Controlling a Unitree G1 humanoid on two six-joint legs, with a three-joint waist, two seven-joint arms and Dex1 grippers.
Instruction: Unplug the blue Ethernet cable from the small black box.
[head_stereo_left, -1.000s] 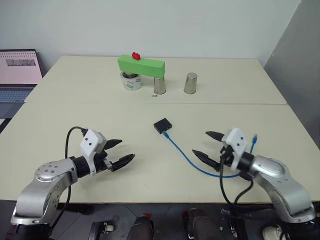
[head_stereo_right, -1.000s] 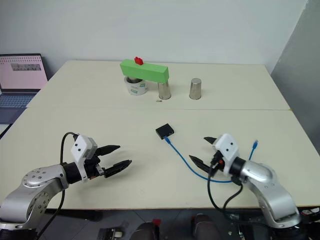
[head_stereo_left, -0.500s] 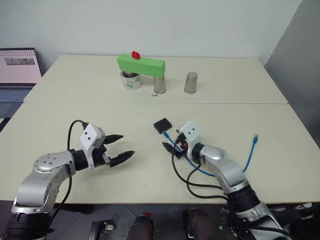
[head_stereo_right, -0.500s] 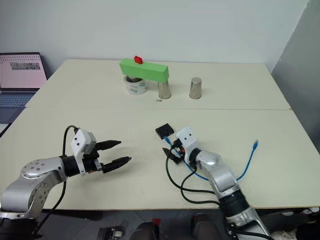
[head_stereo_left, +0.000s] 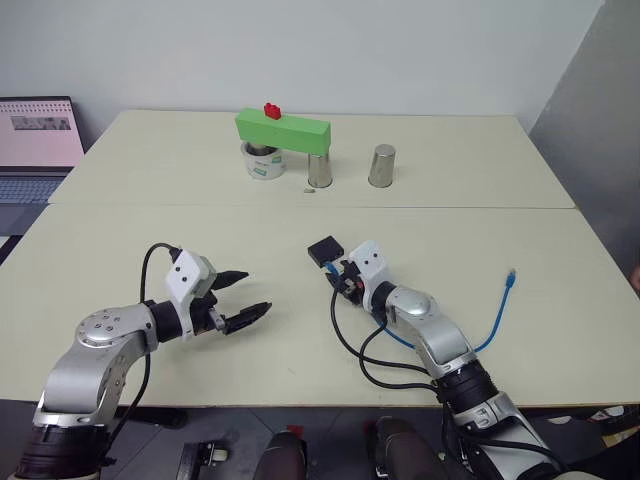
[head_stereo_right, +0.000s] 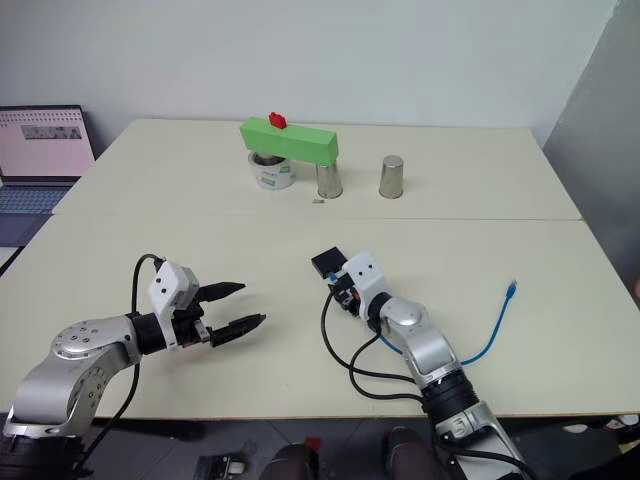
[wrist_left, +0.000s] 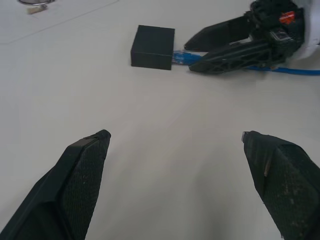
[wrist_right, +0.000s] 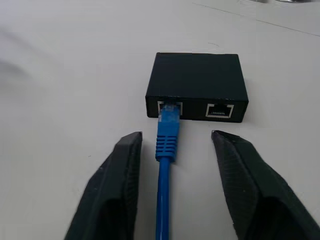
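The small black box (head_stereo_left: 323, 250) lies flat near the middle of the table. The blue Ethernet cable (wrist_right: 164, 185) is plugged into the left of its two ports, and the plug (wrist_right: 169, 114) is still seated. My right gripper (head_stereo_left: 343, 280) sits just in front of the box, one finger (wrist_right: 116, 190) on each side of the cable. Its jaws are narrowed, with a gap left on both sides. The cable runs under the right arm and curls to a free end (head_stereo_left: 511, 277) on the right. My left gripper (head_stereo_left: 245, 295) hovers wide open over bare table, left of the box.
At the back a green block (head_stereo_left: 282, 127) with a red piece on top rests on a white roll (head_stereo_left: 262, 163) and a metal cup (head_stereo_left: 319, 170). A second cup (head_stereo_left: 380, 166) stands beside them. A laptop (head_stereo_left: 35, 140) sits far left. Black arm cables (head_stereo_left: 370, 360) loop near the right forearm.
My right gripper has swung from the front right of the table left and forward to the cable in front of the box, and its jaws have narrowed. The left gripper has hardly moved.
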